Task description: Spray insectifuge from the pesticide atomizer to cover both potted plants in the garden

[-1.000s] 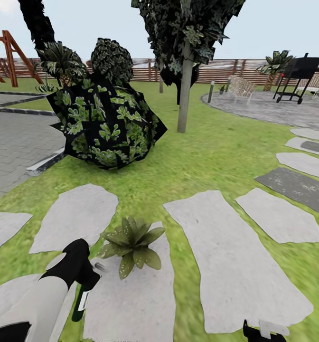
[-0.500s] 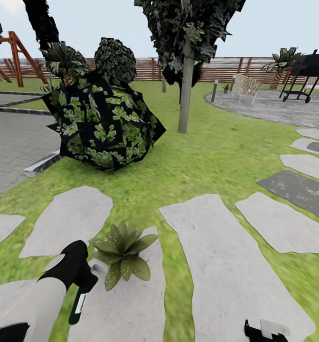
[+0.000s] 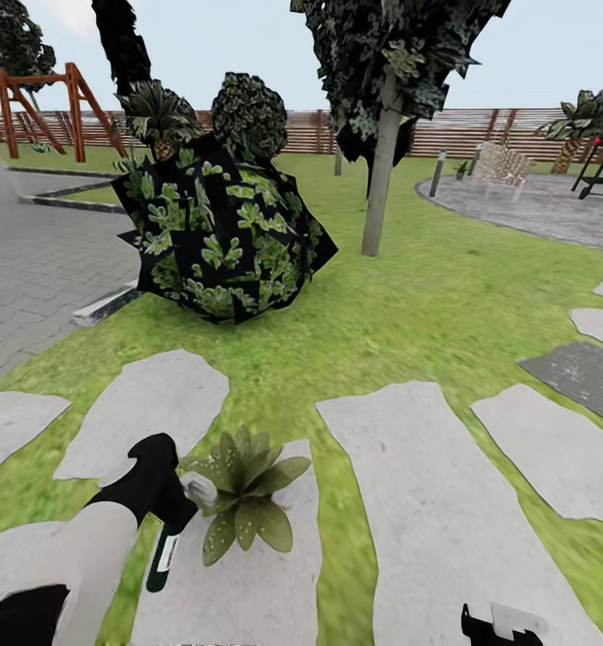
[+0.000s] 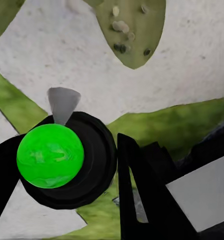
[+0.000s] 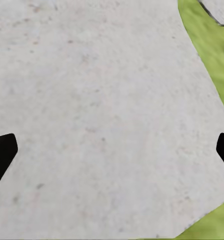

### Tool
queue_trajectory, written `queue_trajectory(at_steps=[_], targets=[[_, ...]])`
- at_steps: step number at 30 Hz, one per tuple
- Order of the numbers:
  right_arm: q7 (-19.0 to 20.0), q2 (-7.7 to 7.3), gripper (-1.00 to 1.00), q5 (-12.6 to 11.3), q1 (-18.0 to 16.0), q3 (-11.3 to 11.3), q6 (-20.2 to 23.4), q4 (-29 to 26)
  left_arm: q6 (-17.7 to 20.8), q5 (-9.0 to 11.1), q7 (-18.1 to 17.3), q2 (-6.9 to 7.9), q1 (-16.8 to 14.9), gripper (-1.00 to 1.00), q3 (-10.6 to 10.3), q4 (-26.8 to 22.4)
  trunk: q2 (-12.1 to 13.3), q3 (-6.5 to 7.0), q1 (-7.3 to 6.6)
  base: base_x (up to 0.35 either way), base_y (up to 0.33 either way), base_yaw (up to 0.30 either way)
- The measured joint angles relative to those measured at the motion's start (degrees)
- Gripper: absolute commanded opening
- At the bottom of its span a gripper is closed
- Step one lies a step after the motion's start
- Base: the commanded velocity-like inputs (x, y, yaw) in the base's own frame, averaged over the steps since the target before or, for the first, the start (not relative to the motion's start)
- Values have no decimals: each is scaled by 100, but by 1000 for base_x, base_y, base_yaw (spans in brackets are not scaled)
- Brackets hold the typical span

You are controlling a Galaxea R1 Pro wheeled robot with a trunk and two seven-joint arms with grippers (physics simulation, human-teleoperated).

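Observation:
In the head view my left gripper [image 3: 164, 513] is shut on the pesticide atomizer [image 3: 165, 558], a slim dark green bottle with a white label that hangs down from my hand. Its greyish top [image 3: 198, 490] points at a potted plant [image 3: 248, 499], a low rosette of pointed light-green leaves on a stone slab [image 3: 239, 583], and nearly touches the leaves. The left wrist view shows the atomizer [image 4: 50, 156] end-on between my black fingers [image 4: 142, 197], with a leaf [image 4: 132, 30] ahead. My right gripper [image 3: 503, 626] is low at the picture's edge, open over a bare slab [image 5: 107, 100].
A big dark striped-leaf bush [image 3: 221, 238] stands beyond the plant, with a tree trunk [image 3: 380, 170] to its right. Grey paving [image 3: 32, 269] lies left, more slabs [image 3: 445, 502] right. Far back are a brown fence [image 3: 481, 130], a post lamp [image 3: 438, 172] and round paving [image 3: 535, 202].
The head view has turned, so bush and tree sit further right. My left hand with the atomizer is still near the plant, its top still at the leaves.

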Motion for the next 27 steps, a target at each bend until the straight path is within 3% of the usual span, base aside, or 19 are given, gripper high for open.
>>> queue_trajectory(at_steps=[3, 6, 8, 10, 13, 16, 27], targets=[[0, 0, 100, 0, 0, 0, 0, 0, -4, -90, -392, -13, -208, -100, -65, 23, 0, 0, 0, 0, 0, 277], [0, 0, 100, 0, 0, 0, 0, 0, -1, -385, -983, -22, -391, -100, -466, 24, 0, 0, 0, 0, 0, 277], [0, 0, 100, 0, 0, 0, 0, 0, 83, -532, -1324, -24, -442, -100, -582, 7, 0, -1, 0, 0, 0, 277], [0, 0, 100, 0, 0, 0, 0, 0, 154, -783, -1556, -22, -548, -100, -638, -13, 0, 0, 0, 0, 0, 277], [0, -4, 100, 0, 0, 0, 0, 0, 168, -899, -1964, -17, -666, -100, -661, 12, 0, -1, 0, 0, 0, 98], [-1, -17, 100, 1, 0, 2, -1, -1, 181, -939, -1972, -17, -685, -100, -818, -36, -1, 0, -2, 96, -145, 6], [-2, -20, 100, 1, 0, 1, -1, -4, 182, -938, -1972, -14, -685, -100, -830, -53, 0, -1, 0, 93, -251, 0]])
